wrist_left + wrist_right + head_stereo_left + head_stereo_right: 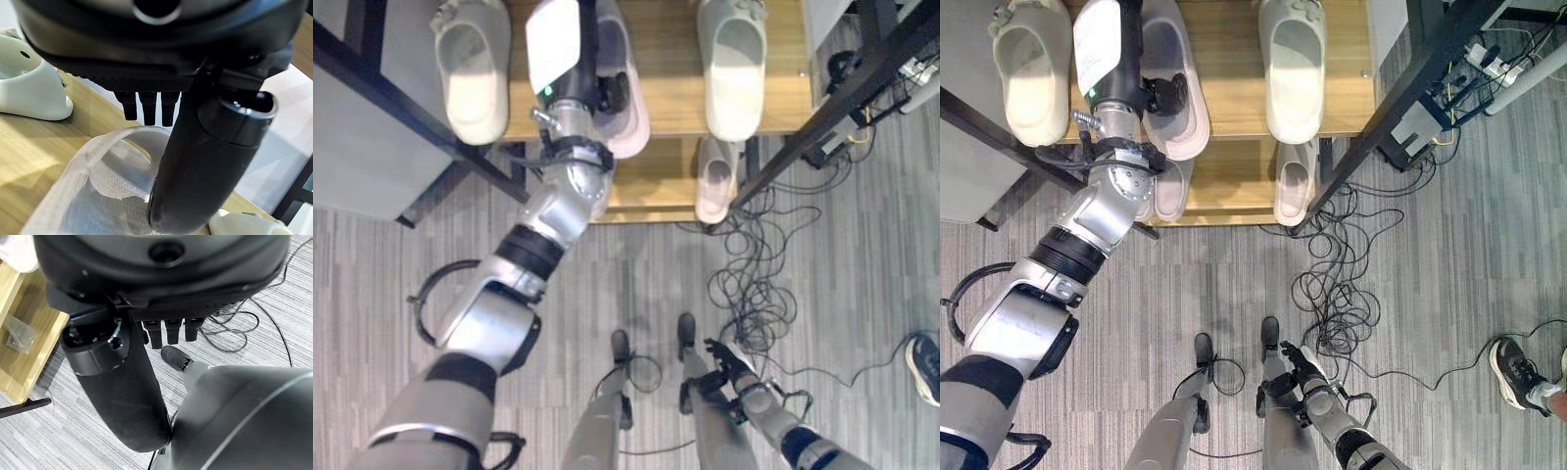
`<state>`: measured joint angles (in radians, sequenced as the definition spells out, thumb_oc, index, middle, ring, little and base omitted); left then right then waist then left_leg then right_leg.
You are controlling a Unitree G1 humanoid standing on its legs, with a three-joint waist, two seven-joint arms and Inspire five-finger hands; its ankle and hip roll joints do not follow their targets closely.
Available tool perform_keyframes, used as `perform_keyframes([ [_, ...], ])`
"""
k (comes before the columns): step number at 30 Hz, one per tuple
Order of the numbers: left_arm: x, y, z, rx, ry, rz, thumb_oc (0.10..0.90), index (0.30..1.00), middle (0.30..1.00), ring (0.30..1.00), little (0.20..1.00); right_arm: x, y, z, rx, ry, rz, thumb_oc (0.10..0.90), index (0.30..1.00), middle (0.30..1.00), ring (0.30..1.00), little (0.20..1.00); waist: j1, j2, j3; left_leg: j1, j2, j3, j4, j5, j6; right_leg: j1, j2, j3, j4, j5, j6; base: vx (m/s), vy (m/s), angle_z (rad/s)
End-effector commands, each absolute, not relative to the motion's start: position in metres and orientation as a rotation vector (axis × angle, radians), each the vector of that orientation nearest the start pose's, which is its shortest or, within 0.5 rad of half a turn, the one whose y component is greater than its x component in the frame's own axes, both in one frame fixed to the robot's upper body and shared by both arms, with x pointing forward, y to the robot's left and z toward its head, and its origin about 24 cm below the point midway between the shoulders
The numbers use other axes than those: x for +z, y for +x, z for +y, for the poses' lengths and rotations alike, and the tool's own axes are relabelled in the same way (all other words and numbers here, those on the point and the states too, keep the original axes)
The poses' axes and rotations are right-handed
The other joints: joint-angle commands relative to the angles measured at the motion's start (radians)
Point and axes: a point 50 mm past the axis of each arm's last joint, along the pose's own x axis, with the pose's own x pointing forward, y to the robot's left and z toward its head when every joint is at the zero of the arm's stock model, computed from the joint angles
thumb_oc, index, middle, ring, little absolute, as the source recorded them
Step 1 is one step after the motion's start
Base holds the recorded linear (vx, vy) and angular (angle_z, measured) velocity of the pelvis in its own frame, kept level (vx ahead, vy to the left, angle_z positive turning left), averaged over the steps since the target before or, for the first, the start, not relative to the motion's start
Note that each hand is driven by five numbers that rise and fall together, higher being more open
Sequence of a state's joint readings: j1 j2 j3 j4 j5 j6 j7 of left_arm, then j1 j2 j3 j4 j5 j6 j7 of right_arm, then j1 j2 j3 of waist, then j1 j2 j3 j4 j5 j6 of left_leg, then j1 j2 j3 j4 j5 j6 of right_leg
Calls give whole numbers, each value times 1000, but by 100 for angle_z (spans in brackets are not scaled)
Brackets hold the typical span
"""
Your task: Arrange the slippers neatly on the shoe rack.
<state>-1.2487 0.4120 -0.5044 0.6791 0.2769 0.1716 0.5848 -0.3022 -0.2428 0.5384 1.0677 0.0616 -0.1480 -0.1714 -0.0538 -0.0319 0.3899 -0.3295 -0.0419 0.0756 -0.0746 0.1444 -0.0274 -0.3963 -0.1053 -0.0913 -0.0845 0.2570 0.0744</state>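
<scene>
Where the left hand [1167, 95] reaches: the pale slipper [1180, 83], top shelf [1234, 59] middle.
Slippers: six.
Around: cables [1342, 284] on the floor.
Right hand [1301, 370]: low, fingers relaxed.

The shoe rack [1224, 59] has a wooden top shelf carrying three pale slippers [1293, 59] side by side. Its lower shelf [1224, 181] holds three more, over grey striped floor [1185, 284].
</scene>
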Motion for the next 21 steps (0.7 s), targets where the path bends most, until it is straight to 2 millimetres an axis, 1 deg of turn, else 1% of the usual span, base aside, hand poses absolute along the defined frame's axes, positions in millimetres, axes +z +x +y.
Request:
perform_keyframes([
  [1,397,372,109,588,853,-963,800,900,900,900,900,-90,244,-173,181,-514,554,800,900,900,900,900,19,64,3,-9,-2,-17,-3,-61,12,101,29,-27,33,-144,70,0,0,0],
  [2,398,372,110,591,857,-957,800,900,900,900,900,-90,244,-173,182,-513,555,800,900,900,900,900,19,63,4,-9,-3,-15,-2,-61,12,99,30,-25,32,-141,71,7,16,-5],
  [4,399,375,118,616,885,-933,800,900,900,900,900,-90,244,-173,184,-510,555,800,900,900,900,900,17,62,2,-10,-2,-11,-2,-62,12,99,29,-24,30,-137,73,13,14,-4],
  [5,398,376,119,617,888,-926,664,695,695,695,695,-91,243,-173,184,-508,558,800,900,900,900,900,16,61,2,-9,-2,-11,-2,-62,13,99,29,-23,29,-136,73,12,4,-5],
  [6,398,376,119,617,888,-926,664,695,695,695,695,-91,243,-172,184,-508,558,800,900,900,900,900,16,61,2,-9,-2,-11,-2,-62,13,99,29,-23,29,-136,74,11,13,-5],
  [7,395,377,123,609,896,-916,400,300,300,300,300,-92,241,-173,183,-503,563,800,900,900,900,900,18,60,1,-10,-4,-12,-1,-63,13,101,28,-23,28,-136,74,5,11,-5],
  [11,388,378,120,591,879,-917,400,300,300,300,300,-93,240,-172,182,-496,563,800,900,900,900,900,19,59,2,-7,-5,-12,2,-66,15,104,27,-24,28,-137,74,2,4,-7],
  [13,380,376,115,577,890,-945,400,300,300,300,300,-94,238,-171,179,-489,566,800,900,900,900,900,21,58,3,-2,-6,-13,2,-70,16,109,28,-23,30,-140,74,0,0,0],
  [15,378,374,112,567,881,-960,400,300,300,300,300,-94,238,-171,177,-486,568,800,900,900,900,900,23,58,3,0,-6,-12,2,-72,16,111,28,-24,30,-140,75,0,0,0],
  [18,367,361,97,517,849,-1058,400,300,300,300,300,-95,237,-168,175,-475,561,800,900,900,900,900,33,55,3,8,-6,-17,12,-81,18,119,27,-28,36,-147,75,0,0,0],
  [21,360,350,91,480,823,-1118,400,300,300,300,300,-95,237,-167,166,-469,558,800,900,900,900,900,41,55,2,12,-8,-20,22,-87,19,126,28,-29,40,-151,74,-4,-2,1],
])
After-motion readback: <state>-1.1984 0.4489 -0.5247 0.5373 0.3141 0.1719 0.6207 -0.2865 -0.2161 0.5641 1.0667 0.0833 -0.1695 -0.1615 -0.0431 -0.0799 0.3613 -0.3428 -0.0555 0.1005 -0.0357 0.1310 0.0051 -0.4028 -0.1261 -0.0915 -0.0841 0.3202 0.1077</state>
